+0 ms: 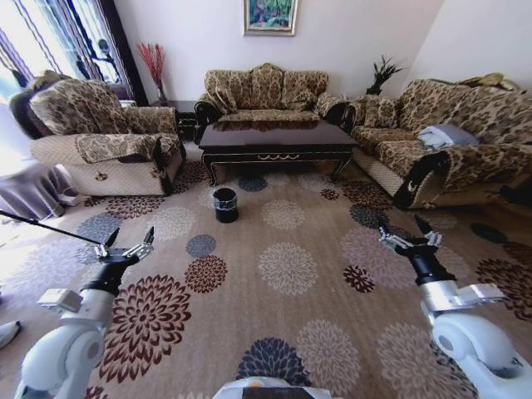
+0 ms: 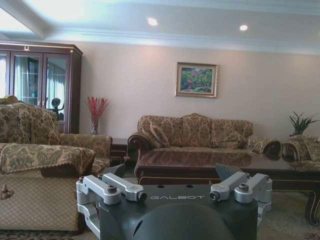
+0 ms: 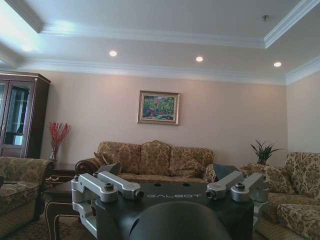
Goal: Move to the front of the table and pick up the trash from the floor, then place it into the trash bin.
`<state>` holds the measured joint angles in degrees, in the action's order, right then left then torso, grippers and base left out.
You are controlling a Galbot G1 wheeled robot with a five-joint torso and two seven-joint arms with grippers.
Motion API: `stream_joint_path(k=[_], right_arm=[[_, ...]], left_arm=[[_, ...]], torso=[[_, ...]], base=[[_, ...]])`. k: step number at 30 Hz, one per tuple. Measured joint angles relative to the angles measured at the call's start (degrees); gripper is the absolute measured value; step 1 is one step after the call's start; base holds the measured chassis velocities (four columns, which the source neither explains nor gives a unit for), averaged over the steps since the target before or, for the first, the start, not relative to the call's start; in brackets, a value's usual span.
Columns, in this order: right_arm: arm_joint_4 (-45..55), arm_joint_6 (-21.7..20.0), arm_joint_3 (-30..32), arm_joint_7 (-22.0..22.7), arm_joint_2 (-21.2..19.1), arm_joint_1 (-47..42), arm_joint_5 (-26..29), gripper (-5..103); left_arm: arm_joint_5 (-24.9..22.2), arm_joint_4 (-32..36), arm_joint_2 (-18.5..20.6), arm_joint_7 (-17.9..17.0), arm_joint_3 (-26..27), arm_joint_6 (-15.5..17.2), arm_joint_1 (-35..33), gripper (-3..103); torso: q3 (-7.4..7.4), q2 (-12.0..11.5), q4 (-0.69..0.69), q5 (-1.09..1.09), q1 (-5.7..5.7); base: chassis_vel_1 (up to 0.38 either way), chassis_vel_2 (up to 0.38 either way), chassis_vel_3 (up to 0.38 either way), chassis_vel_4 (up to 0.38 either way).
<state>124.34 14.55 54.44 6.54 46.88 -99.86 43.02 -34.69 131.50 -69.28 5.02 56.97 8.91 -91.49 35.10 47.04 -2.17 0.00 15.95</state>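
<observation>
Trash bin (image 1: 225, 204) is sitting on floor (image 1: 287, 274) just in front of worktop (image 1: 278, 138); no trash bits discernible from here. Left gripper (image 1: 126, 244) & right gripper (image 1: 410, 235) are held high above table height, both spread wide, holding nothing. Risk: approaching w/o spotting litter, base could be rolling over it or nudging bin.

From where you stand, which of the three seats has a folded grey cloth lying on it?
The sofa on the right: a folded grey cloth lies on its cushions. The armchair on the left and the sofa behind the table carry none.
</observation>
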Motion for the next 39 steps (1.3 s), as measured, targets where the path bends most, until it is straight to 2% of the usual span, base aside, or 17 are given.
stream_joint_path(k=[12,39], right_arm=[[0.9,-0.5,0.0,2.3,-0.4,0.0,2.5,100],[1.5,-0.4,0.5,2.1,-0.5,-0.7,2.4,100]], left_arm=[[-0.1,0.3,0.2,0.0,0.2,0.0,-0.3,100],[-1.1,1.3,0.8,0.2,1.5,0.1,-1.0,100]], torso=[[1.66,3.0,0.0,0.0,1.28],[5.8,10.2,0.0,0.0,4.4]], base=[[0.0,0.0,0.0,0.0],[0.0,0.0,0.0,0.0]])
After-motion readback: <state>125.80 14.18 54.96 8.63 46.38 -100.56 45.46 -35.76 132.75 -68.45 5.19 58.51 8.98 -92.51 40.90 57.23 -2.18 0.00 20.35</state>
